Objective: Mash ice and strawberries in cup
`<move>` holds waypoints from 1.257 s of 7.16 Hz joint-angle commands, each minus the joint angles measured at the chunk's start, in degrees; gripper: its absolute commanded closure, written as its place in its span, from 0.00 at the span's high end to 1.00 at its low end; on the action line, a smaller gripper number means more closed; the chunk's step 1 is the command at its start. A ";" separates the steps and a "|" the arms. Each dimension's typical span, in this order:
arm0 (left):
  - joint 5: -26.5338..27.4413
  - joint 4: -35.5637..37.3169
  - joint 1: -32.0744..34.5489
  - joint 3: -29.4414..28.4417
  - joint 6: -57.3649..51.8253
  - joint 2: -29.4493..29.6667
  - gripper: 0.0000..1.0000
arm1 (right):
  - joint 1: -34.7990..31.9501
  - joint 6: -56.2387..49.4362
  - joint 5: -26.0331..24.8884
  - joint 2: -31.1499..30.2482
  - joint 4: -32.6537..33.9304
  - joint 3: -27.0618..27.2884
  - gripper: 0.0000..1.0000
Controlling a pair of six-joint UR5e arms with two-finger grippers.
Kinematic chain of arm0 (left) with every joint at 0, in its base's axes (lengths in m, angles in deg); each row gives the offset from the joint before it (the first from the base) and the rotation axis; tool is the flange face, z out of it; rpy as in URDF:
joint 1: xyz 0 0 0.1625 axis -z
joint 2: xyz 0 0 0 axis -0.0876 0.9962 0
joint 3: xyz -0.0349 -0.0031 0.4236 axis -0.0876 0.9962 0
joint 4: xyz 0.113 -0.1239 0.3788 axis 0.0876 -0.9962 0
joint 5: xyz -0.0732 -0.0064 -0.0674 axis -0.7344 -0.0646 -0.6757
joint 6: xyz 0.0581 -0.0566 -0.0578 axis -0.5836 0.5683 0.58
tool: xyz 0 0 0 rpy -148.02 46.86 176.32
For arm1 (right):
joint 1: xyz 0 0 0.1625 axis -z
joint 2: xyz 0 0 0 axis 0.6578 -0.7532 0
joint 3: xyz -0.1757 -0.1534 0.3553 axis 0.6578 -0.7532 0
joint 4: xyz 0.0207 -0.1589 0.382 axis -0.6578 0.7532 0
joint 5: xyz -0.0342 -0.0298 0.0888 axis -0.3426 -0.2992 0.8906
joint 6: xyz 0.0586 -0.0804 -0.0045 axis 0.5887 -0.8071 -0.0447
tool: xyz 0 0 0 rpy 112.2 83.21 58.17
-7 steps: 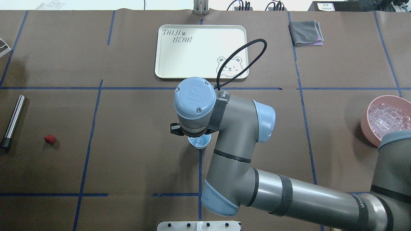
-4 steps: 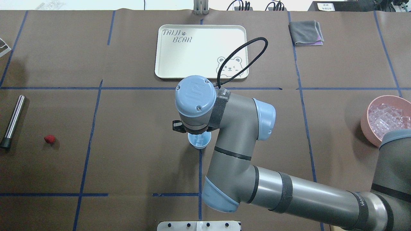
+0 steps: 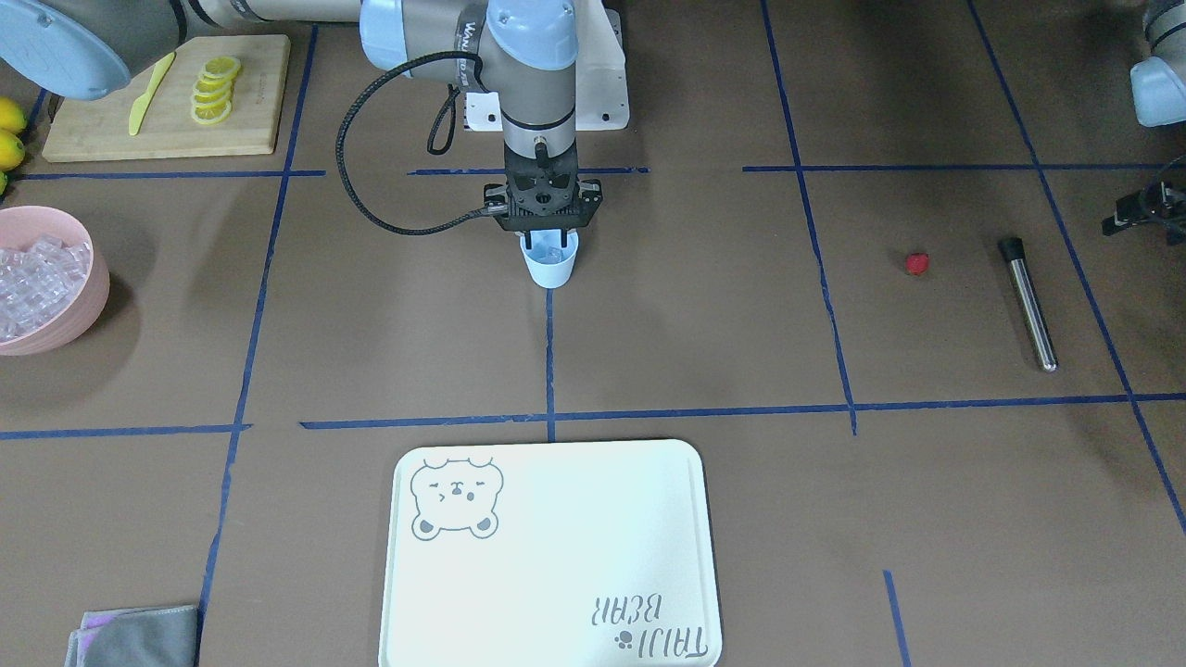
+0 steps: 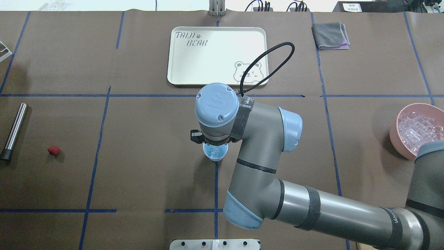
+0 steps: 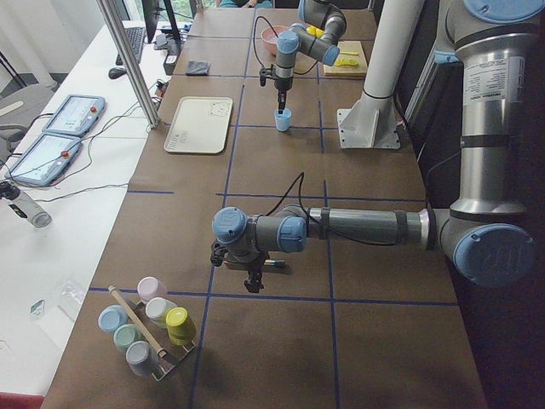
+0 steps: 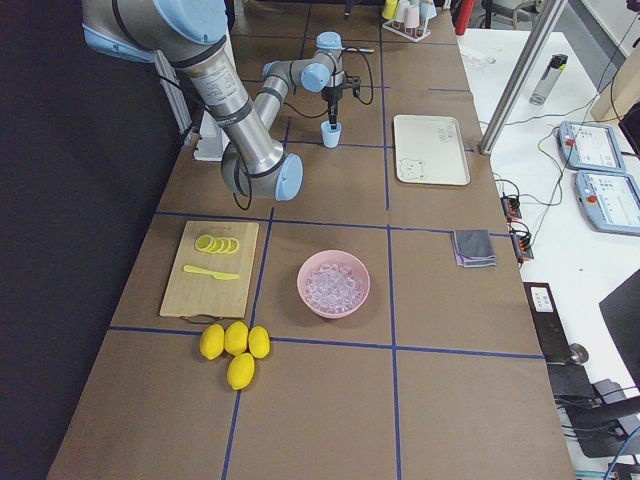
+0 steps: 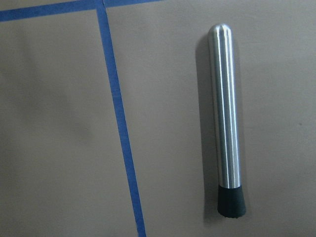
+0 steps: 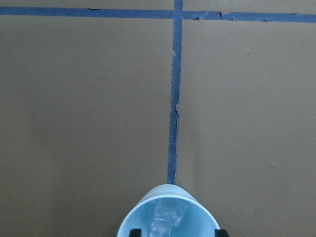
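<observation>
At centre of tabletop (image 3: 704, 324), your right jaws hover just over cup (image 3: 550, 267), released. Only spread fingertips (image 8: 134, 232) show in wrist view. Ice (image 8: 167, 217) lies inside cup, count unclear. Strawberry (image 3: 916, 263) sits well apart, near steel muddler (image 7: 227, 133). Left jaws cut off at frame edge: cannot tell their state.

The cup (image 3: 550, 269) under the black right gripper (image 3: 550, 237) is plain pale blue; the ice (image 8: 170, 213) in it is clear. The strawberry (image 4: 53, 150) is bright red. The table (image 4: 145, 139) is brown with blue tape lines; the tray (image 4: 215, 59) carries a grey bear print on cream.
</observation>
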 commanded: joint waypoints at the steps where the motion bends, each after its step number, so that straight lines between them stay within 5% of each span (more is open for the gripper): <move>1: -0.03 0.00 -0.09 0.00 0.00 0.06 1.00 | 0.02 0.19 0.12 0.31 -0.01 0.18 0.98; 5: 0.67 0.00 -0.09 0.53 0.09 3.12 1.00 | -4.36 -1.73 3.81 -2.22 0.43 3.77 0.96; 9: 0.85 0.00 -0.35 0.87 0.70 4.45 1.00 | -21.48 -27.51 16.72 -18.36 0.51 12.11 0.99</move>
